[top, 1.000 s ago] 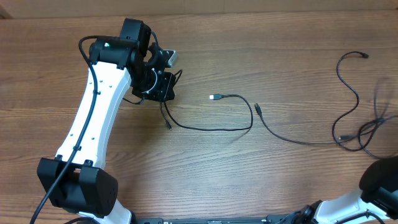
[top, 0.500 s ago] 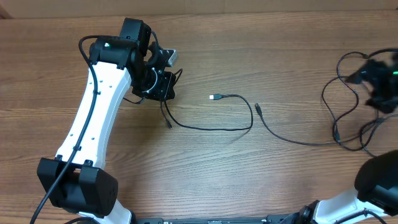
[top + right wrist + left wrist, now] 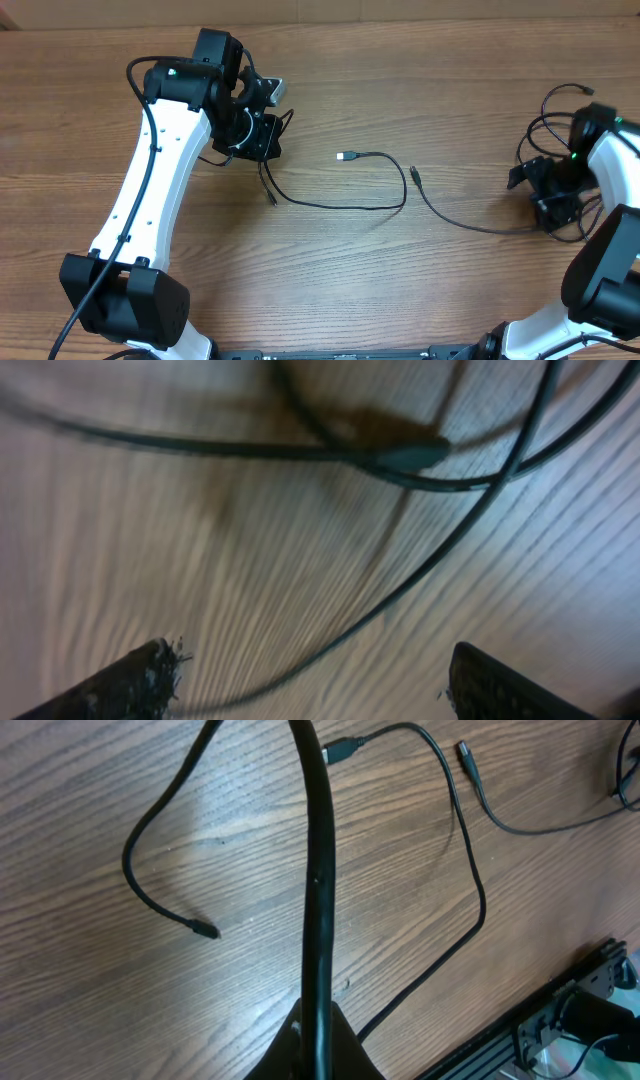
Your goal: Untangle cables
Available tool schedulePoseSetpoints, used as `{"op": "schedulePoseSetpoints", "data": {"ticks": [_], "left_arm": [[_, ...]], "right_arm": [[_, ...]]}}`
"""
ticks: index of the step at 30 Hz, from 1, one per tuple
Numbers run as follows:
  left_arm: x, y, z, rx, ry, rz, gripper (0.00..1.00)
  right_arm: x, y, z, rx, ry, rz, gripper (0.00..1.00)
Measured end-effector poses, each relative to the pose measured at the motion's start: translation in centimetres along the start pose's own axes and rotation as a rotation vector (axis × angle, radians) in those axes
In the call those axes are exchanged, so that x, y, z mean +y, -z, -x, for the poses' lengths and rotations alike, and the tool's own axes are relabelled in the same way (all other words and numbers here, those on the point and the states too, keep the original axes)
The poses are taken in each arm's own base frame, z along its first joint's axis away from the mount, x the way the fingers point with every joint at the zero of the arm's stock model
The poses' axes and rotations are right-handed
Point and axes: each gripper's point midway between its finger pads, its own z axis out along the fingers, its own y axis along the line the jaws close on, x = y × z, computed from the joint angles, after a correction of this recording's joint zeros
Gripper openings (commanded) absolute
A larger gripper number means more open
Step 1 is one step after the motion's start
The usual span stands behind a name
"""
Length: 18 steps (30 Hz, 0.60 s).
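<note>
A thin black cable (image 3: 385, 205) with a silver plug lies mid-table and runs left to my left gripper (image 3: 262, 140), which is shut on it. In the left wrist view the held cable (image 3: 316, 870) runs up from between the closed fingers (image 3: 318, 1040). A second black cable (image 3: 455, 217) runs from mid-table to a tangle of loops (image 3: 560, 110) at the right edge. My right gripper (image 3: 548, 195) hovers low over that tangle. Its fingers (image 3: 310, 680) are open, with cable strands (image 3: 400, 455) on the wood just ahead.
A short cable end (image 3: 165, 905) curls on the wood beside the held cable. An aluminium rail (image 3: 580, 990) marks the table's near edge in the left wrist view. The wooden table (image 3: 400, 290) stretches between the two arms.
My right arm has come in from the right edge and dropped over the tangled cables, pushing their loops. My left arm and its held cable have not moved.
</note>
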Motion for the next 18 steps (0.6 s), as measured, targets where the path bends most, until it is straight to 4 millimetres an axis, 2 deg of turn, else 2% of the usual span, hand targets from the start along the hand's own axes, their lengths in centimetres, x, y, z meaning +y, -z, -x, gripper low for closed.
{"op": "schedulePoseSetpoints", "data": {"ticks": [3, 13, 18], "left_arm": [[0.0, 0.0, 0.0, 0.0, 0.0, 0.0, 0.04], [0.0, 0.0, 0.0, -0.001, 0.0, 0.0, 0.04], [0.0, 0.0, 0.0, -0.001, 0.0, 0.0, 0.04]], "right_arm": [[-1.0, -1.6, -0.1, -0.008, -0.08, -0.033, 0.84], [-4.0, -2.0, 1.1, -0.114, -0.175, -0.173, 0.86], [-5.0, -4.2, 0.7, -0.122, -0.183, -0.188, 0.86]]}}
